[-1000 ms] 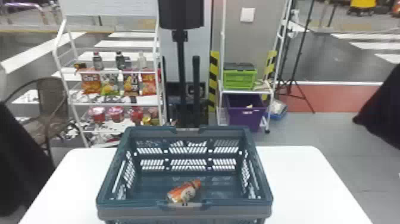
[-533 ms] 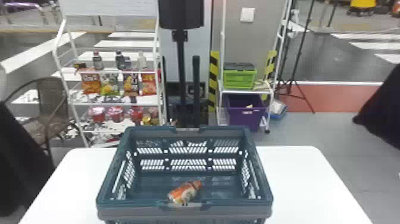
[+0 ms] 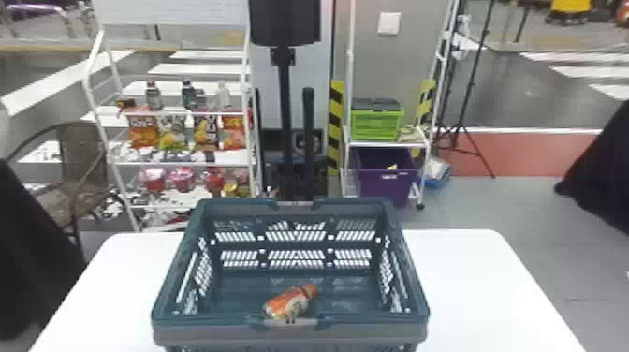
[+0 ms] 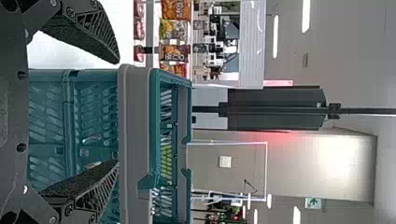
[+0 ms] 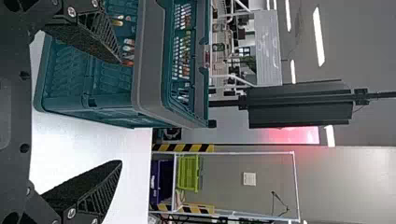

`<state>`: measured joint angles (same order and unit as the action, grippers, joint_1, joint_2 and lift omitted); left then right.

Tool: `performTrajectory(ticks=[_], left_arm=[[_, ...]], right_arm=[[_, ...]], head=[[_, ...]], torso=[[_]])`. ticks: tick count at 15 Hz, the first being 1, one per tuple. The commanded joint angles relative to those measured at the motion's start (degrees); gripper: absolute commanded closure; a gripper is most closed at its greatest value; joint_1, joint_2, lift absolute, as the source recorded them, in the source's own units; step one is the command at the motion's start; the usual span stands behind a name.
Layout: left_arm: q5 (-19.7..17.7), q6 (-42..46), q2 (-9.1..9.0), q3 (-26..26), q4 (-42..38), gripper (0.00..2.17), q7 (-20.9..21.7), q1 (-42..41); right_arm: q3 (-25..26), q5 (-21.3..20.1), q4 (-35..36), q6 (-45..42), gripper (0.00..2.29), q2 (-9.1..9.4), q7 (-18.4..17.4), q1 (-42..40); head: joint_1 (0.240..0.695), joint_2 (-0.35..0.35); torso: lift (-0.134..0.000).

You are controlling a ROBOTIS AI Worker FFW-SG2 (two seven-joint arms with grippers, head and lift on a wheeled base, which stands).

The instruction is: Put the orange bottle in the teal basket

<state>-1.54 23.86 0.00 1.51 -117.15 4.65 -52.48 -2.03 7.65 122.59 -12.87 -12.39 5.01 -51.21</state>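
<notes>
From where I stand, the orange bottle (image 3: 289, 302) lies on its side (cap end angled away) inside the teal basket (image 3: 201, 333), near its front wall. The basket sits on the white table (image 3: 472, 285), with left gripper (image 4: 117, 112) and right gripper (image 5: 121, 112) both spread wide.

Bright, lit by ceiling strips (image 5: 319, 36); pale glare on wall (image 4: 345, 163).

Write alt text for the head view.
An orange bottle lies on its side inside a teal basket on a white table. Behind stands a white shelf with snack bags and bottles.
</notes>
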Motion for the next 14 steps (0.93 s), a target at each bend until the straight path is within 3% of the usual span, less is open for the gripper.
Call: performTrajectory(ticks=[1, 14], left_arm=[[-0.12, 0.62, -0.15, -0.02, 0.16, 0.15, 0.01, 0.09], [-0.83, 0.62, -0.15, -0.02, 0.6, 0.15, 0.01, 0.44]], right_arm=[[-0.26, 0.0, -0.15, 0.0, 0.13, 0.0, 0.0, 0.15], [-0.7, -0.53, -0.24, 0.0, 0.13, 0.18, 0.09, 0.06]], head=[[0.499, 0.0], [0.499, 0.0]], torso=[[0.0], [0.0]])
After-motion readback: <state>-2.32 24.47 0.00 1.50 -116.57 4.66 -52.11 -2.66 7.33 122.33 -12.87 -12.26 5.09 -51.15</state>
